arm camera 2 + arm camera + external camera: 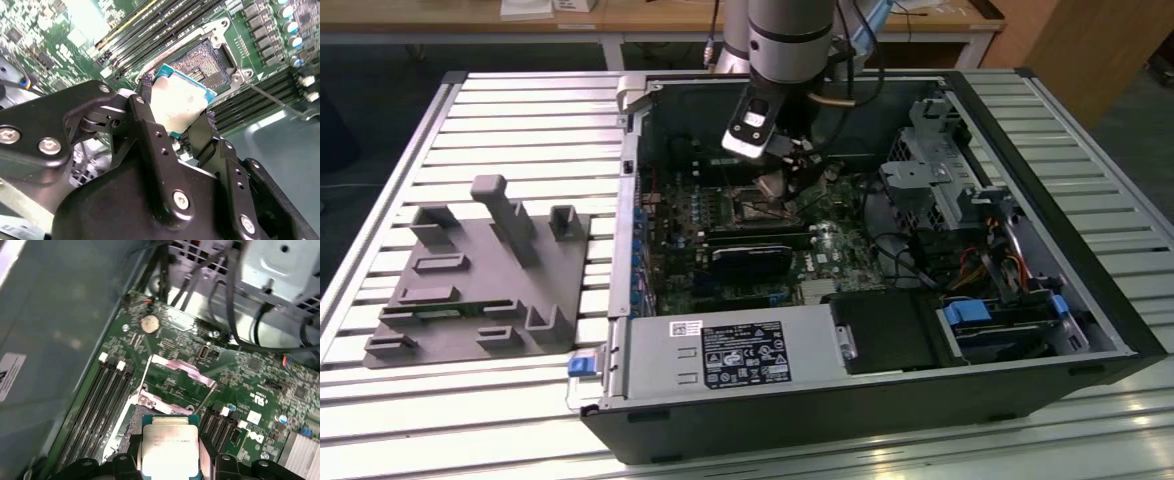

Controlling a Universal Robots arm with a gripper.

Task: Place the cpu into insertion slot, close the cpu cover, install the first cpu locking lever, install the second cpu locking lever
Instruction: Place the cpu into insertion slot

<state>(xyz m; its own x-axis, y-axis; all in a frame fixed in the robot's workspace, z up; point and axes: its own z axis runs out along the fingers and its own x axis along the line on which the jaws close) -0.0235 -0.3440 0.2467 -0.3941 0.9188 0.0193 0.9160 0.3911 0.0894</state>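
Observation:
My gripper (775, 178) reaches down into the open computer case and is shut on the cpu (181, 106), a pale square chip with a blue-green edge, pinched between two black fingers (150, 131). The chip hangs tilted just above the insertion slot (204, 59), a dark square socket with a silvery rim on the green motherboard. In the first wrist view the cpu (169, 446) sits over the near edge of the insertion slot (129, 426). The cpu cover (178, 369) stands swung open beyond the socket. A thin locking lever (142, 374) is raised beside it.
Long black memory slots (102, 400) flank the socket on both sides. Cables (235, 315) and a metal drive cage (927, 170) stand close by at the exterior view's right. The power supply (727, 355) fills the case front. A grey fixture (487, 280) lies on the table.

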